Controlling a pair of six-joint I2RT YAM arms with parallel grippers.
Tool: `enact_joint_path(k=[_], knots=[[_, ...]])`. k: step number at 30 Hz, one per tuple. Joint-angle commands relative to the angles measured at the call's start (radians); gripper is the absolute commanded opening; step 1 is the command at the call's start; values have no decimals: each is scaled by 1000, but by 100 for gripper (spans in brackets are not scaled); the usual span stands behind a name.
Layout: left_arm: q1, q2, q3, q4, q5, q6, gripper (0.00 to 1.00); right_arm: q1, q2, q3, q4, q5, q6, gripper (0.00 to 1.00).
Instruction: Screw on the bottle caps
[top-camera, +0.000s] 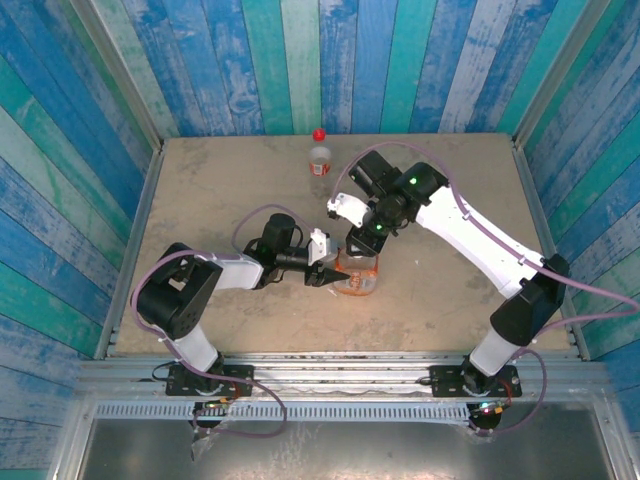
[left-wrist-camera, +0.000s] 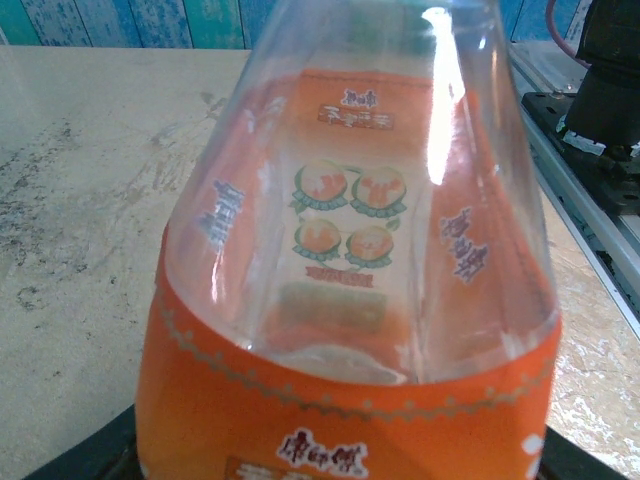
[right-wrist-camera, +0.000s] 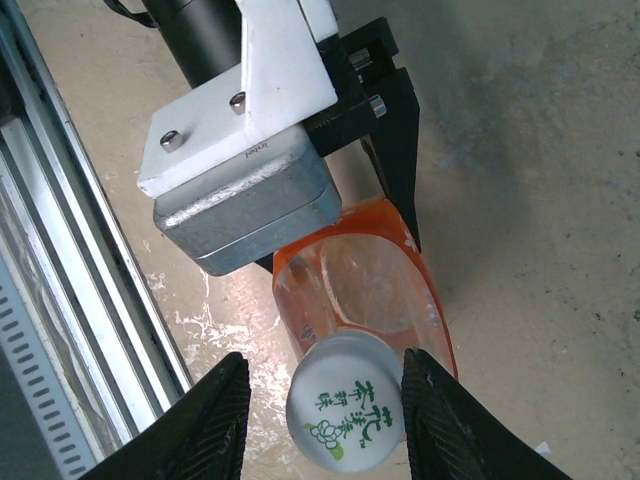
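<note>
Pinching light, crushable bottle (left-wrist-camera: 350, 250) low with left hand (top-camera: 333, 275), straddling slick cap (right-wrist-camera: 348, 408) with right hand (right-wrist-camera: 325, 400) spread, unclamped; probably best gripping cap rim gently.

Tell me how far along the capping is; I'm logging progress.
Done: the small bottle wears its red cap. In hand: the left gripper clamps the orange bottle; the white cap sits on its neck between the open fingers of the right gripper. Left: likely tightening it.
</note>
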Motion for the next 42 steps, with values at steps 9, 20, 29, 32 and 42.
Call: enact_joint_path(k=[9, 20, 29, 32, 42], knots=[[7, -18, 0, -67, -39, 10, 59, 0, 20, 14, -53, 23, 11, 42], [7, -22, -4, -67, -42, 12, 59, -2, 21, 18, -57, 20, 10, 36], [7, -22, -1, -69, -31, 11, 59, 0, 4, 3, -58, 24, -68, 31], [7, -22, -2, -70, -29, 11, 59, 0, -8, -13, -56, 18, -133, 29], [7, -22, 0, -78, -22, 12, 59, -2, -51, -70, -55, -43, -364, 26]])
